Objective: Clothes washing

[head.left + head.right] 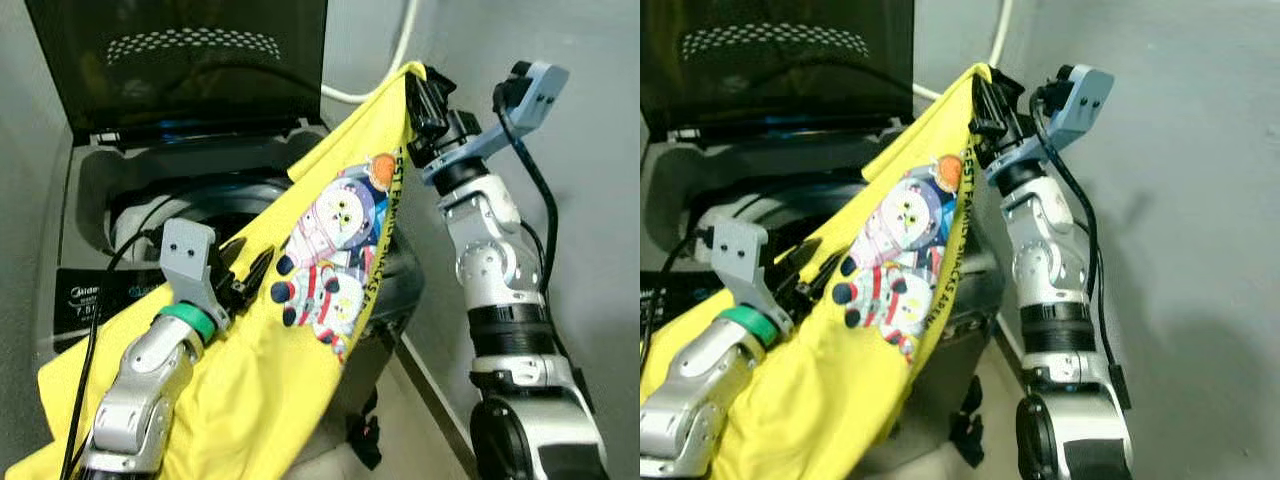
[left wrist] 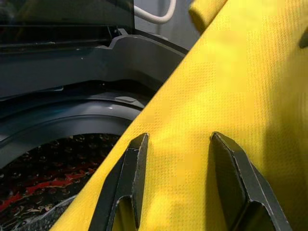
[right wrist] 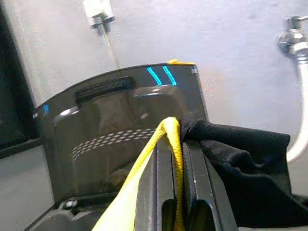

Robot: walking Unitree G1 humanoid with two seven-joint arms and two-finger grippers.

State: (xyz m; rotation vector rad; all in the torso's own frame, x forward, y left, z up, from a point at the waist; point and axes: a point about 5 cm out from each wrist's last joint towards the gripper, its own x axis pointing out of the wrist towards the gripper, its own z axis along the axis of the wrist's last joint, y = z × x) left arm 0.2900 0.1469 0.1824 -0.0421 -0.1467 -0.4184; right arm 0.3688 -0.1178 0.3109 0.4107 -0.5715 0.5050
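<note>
The yellow shirt [image 1: 300, 330] with the cartoon print hangs stretched between the two arms, above and in front of the open washing machine [image 1: 130, 215], whose lid [image 1: 180, 60] stands upright behind. The right pincer [image 1: 985, 105] holds the top edge of the cloth high near the wall; its fingers are pressed together on the yellow hem (a piece of black fabric [image 3: 240, 163] is bunched right beside them). The left pincer [image 2: 175, 187] is lower, near the drum [image 2: 53, 178], with its fingers apart and the cloth lying behind them, not pinched. To load well, I think the right arm should carry the hem over the drum opening before letting go, because much cloth hangs outside the front rim and could slide to the floor. The left pincer can push the lower part inward.
</note>
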